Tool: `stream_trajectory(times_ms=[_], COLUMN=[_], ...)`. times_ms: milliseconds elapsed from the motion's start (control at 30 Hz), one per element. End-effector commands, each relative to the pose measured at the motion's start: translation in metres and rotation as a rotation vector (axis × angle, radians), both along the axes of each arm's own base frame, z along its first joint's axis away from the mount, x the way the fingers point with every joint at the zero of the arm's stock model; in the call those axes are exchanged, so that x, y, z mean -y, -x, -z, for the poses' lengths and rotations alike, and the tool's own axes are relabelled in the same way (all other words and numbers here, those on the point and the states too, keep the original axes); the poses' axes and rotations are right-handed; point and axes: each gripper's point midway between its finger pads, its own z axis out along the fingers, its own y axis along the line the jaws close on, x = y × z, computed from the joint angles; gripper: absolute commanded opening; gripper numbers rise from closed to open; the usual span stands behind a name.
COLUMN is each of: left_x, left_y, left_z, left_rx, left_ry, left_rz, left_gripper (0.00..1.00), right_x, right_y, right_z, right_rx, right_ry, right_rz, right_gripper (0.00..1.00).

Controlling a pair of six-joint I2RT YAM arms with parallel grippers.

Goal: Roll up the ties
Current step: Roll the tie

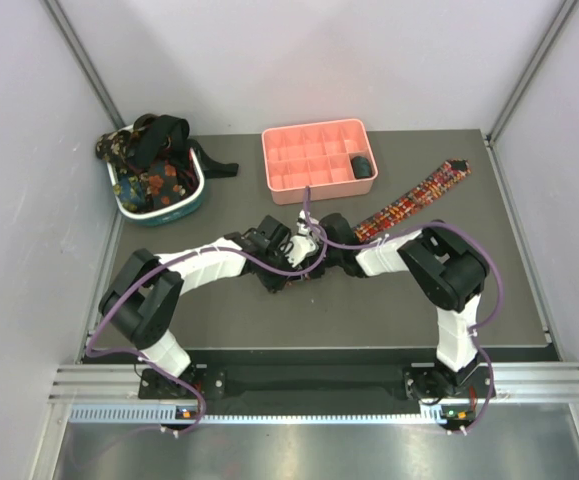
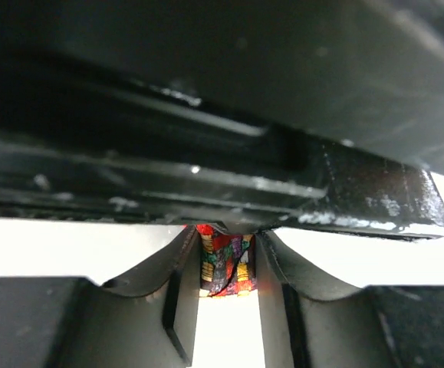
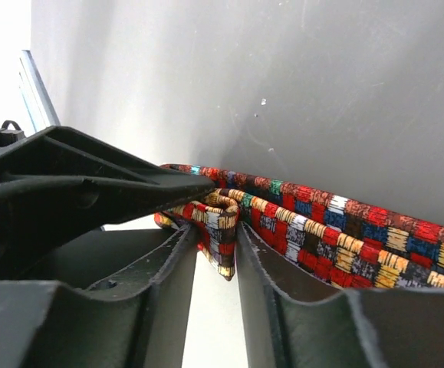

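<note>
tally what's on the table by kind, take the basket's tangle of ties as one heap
plaid tie: 1
dark roll in the tray: 1
heap of ties, too tangled to count singly: 1
pink tray: 1
basket: 1
total: 5

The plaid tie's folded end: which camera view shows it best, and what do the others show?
Right wrist: the plaid tie is close and sharp, its folded end between the fingers. Left wrist shows only a small patch of it. Top external shows the strip running toward the far right corner, its end out of sight.
</note>
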Motion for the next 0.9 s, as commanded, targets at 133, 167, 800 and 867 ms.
stream_trajectory(times_ms=[133,167,800,867], left_x=[-0.010,-0.010,-0.017,-0.019], left_y=[-0.002,-0.001,0.007,0.007], left_z=[0.015,0.015,0.024,0.025], left_rx=[-0.022,-0.025,-0.065,-0.070], left_ry=[-0.068,-0.068,-0.105,-0.109], left_rz=[-0.020,-0.021,-0.031,-0.032], left_gripper=[0.33,0.34,0.36,0.35], right_x=[-0.010,-0.010,0.013,0.013], right_y=[-0.010,-0.011,-0.028,-0.028], right_z=[-0.029,-0.030,-0.048,-0.049], right_rx=[0.060,0.063,0.101,0.099], right_ry=[-0.043,-0.044,-0.050,-0.053], right_rz=[-0.024,-0.021,0.031,0.031], right_gripper=[0.37,0.38,0.47,0.44])
